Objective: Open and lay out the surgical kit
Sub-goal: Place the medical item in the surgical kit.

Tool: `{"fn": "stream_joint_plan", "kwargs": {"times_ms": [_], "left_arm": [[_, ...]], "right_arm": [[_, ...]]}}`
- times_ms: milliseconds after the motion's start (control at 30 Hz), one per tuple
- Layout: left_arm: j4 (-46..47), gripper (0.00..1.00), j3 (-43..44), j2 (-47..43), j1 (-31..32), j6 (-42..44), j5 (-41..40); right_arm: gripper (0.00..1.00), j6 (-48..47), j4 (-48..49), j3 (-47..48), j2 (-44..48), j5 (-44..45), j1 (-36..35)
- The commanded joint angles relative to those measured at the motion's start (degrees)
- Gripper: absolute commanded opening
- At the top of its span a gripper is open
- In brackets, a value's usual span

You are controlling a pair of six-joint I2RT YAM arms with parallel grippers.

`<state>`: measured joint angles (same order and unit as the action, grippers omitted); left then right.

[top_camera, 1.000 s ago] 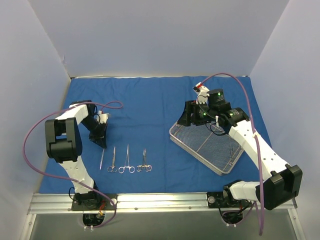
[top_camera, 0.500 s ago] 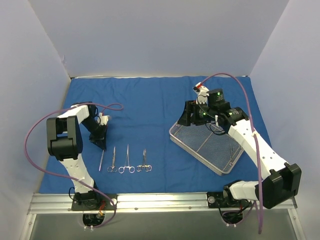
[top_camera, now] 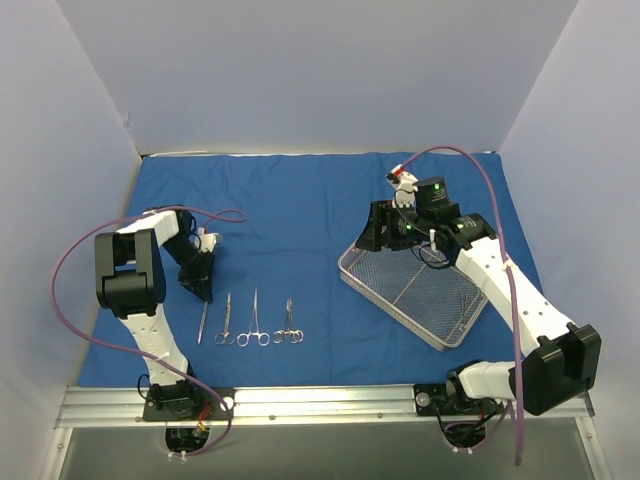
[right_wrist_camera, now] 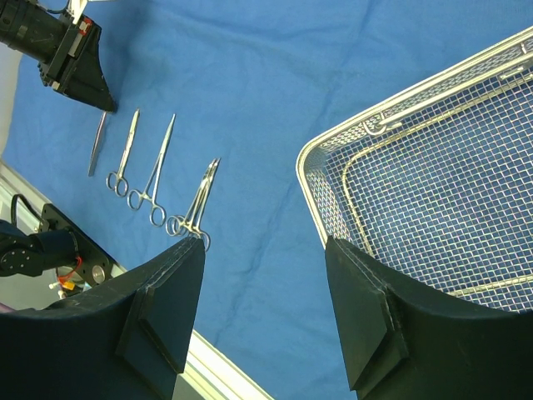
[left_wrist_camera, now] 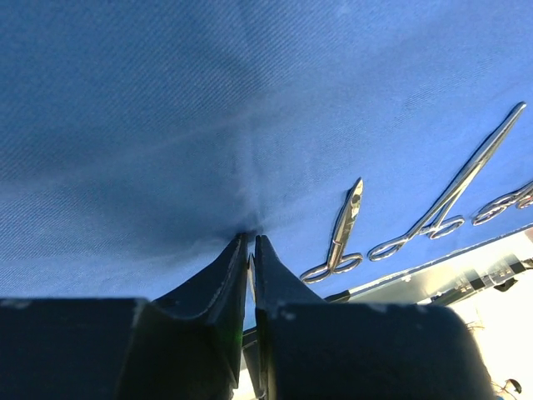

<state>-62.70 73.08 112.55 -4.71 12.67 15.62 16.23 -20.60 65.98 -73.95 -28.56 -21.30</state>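
**Left arm at the tweezers, right arm poised over the tray**

The cloth [top_camera: 310,200] lies open and flat across the table, so we have one clean field for everything else. On its near left part four tools lie in a row, side by side but not touching. The tweezers [top_camera: 203,322] are at the left end, then come three clamps [top_camera: 254,320] with their rings toward the arm bases. We judge the gaps deliberate, so that each tool can be picked up alone.

The left gripper [top_camera: 207,292] points down at the far tip of the tweezers. Its fingers [left_wrist_camera: 221,275] are nearly pressed together, with only a thin slit between them. The cloth puckers where the tips meet it, so they bear on it. We cannot tell whether they pinch the tweezers or stand free of them.

The tray [top_camera: 425,300] sits askew on the right half of the cloth, well apart from the row. The right gripper [right_wrist_camera: 262,246] hovers by its far left corner with fingers [right_wrist_camera: 166,308] spread wide and nothing between them. We think it is placed there to reach in for another tool. We cannot make out whether the tray holds one.

We judge the task well along.
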Motion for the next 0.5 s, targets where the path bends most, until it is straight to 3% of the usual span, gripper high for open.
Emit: {"fn": "stream_joint_plan", "kwargs": {"times_ms": [0, 467], "left_arm": [[0.9, 0.16, 0.0, 0.5, -0.7, 1.0, -0.2], [0.6, 0.21, 0.4, 0.7, -0.7, 1.0, -0.1]], "right_arm": [[0.60, -1.0, 0.3, 1.3, -0.3, -0.5, 0.4], [0.60, -1.0, 0.4, 1.5, -0.7, -0.7, 0.4]]}}
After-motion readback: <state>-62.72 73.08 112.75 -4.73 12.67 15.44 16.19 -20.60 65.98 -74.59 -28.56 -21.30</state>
